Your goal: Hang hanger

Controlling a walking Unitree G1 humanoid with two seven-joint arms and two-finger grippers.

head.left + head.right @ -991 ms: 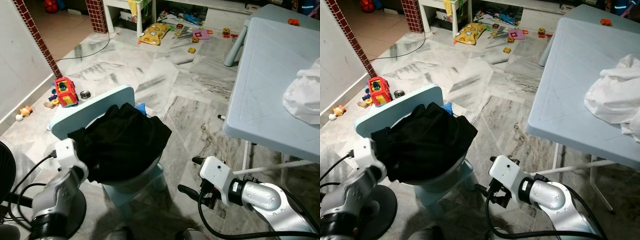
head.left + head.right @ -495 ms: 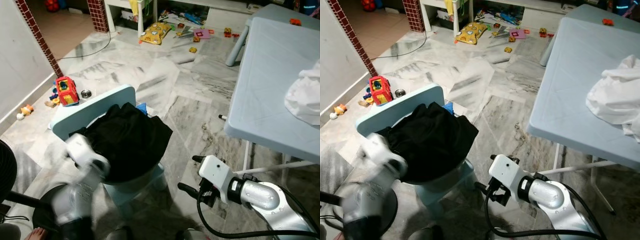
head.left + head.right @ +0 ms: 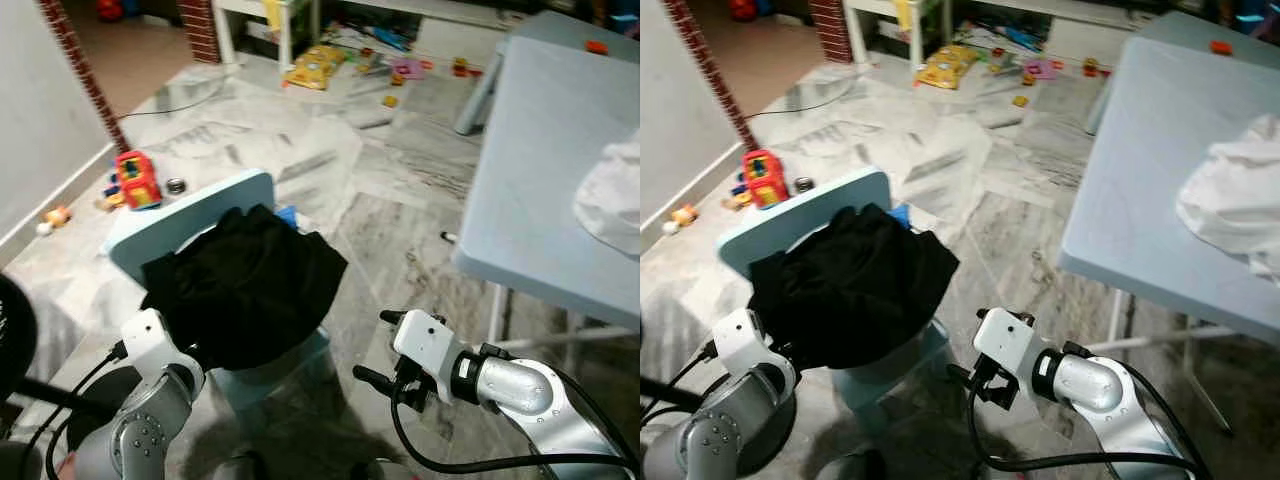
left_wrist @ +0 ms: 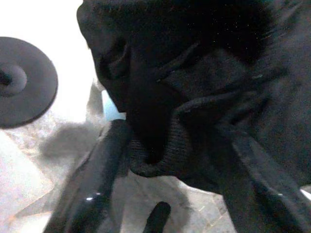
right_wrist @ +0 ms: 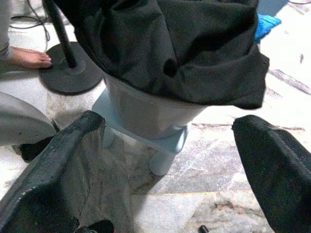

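Jaws of my left gripper [image 4: 160,194] are closing in on the hem of the black garment [image 3: 245,285] heaped on the small blue chair [image 3: 190,215], grip unconfirmed, while my right gripper [image 5: 165,160] is hovering released nearby; I am seeing no hanger, so I judge slow probing best.
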